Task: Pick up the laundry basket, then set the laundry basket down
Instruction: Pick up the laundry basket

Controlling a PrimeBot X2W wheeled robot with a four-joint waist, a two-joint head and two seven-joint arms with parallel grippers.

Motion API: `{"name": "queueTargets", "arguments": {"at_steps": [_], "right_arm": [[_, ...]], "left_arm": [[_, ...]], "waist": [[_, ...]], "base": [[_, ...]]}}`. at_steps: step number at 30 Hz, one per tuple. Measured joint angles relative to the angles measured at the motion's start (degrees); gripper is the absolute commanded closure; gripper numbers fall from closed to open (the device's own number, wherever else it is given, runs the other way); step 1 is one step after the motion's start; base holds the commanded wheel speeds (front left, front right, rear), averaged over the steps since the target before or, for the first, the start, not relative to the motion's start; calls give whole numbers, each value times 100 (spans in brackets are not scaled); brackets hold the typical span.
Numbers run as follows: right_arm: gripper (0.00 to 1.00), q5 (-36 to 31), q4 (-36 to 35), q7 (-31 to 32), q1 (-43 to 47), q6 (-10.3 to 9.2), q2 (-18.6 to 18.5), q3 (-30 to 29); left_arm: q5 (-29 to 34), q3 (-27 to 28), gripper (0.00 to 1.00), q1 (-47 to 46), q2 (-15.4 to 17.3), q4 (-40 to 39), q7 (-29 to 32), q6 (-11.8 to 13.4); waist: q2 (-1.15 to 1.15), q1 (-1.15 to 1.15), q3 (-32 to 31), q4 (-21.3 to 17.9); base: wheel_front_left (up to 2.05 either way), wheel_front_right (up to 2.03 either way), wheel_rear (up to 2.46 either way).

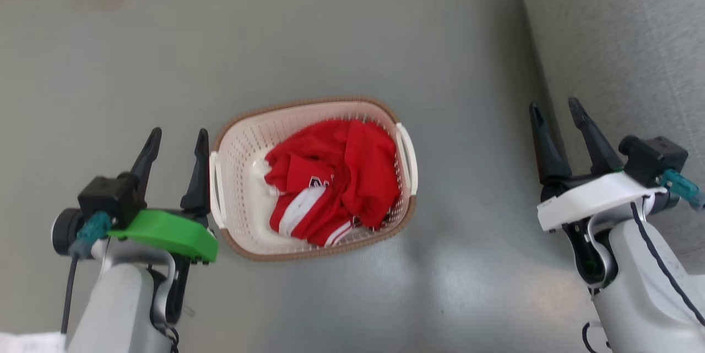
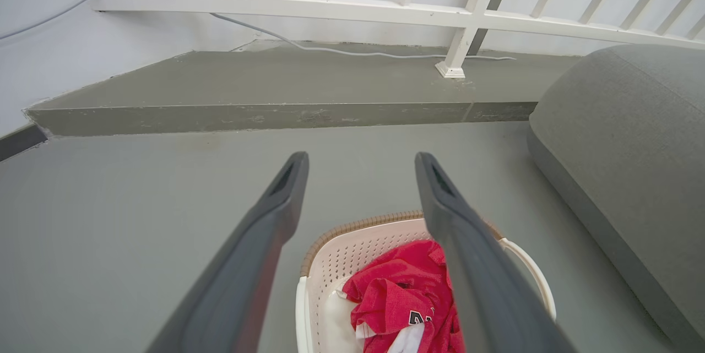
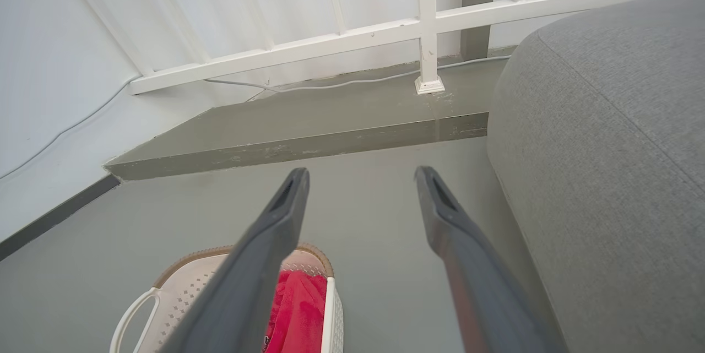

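The laundry basket (image 1: 242, 177) sits on the grey floor in the middle of the head view, cream-white with a brown rim and white side handles, holding a crumpled red garment (image 1: 336, 177). My left gripper (image 1: 176, 141) stands open just left of the basket's left handle, its right finger close to the rim. My right gripper (image 1: 556, 110) is open well to the right of the basket, beside the grey sofa. The left wrist view shows the basket (image 2: 352, 254) below my open left gripper (image 2: 361, 163). In the right wrist view the basket (image 3: 187, 281) lies at lower left of my open right gripper (image 3: 361, 177).
A grey upholstered sofa (image 1: 622, 39) fills the right side, close to my right gripper. A raised concrete step (image 2: 275, 99) with a white railing (image 2: 457, 17) and a cable runs along the far wall. Bare floor (image 1: 468, 188) lies between the basket and the sofa.
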Motion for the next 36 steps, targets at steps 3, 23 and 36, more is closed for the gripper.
{"name": "queueTargets", "arguments": {"at_steps": [3, 23, 36], "right_arm": [[0, 29, 104, 0, -123, 0, 1, 22], [0, 287, 1464, 9, -1255, 0, 7, 733], [0, 361, 2146, 60, -2009, 1, 18, 1126]], "left_arm": [[-3, -9, 0, -174, -3, 180, 65, -18], [-141, -66, 0, -1551, -60, 1757, 567, -177], [-151, -241, 0, -2317, -187, 2496, 750, -264]], "waist": [[0, 0, 203, 27], [0, 1, 1592, 209], [0, 1, 2244, 325]], "base": [[0, 0, 0], [0, 0, 0], [0, 0, 0]]}}
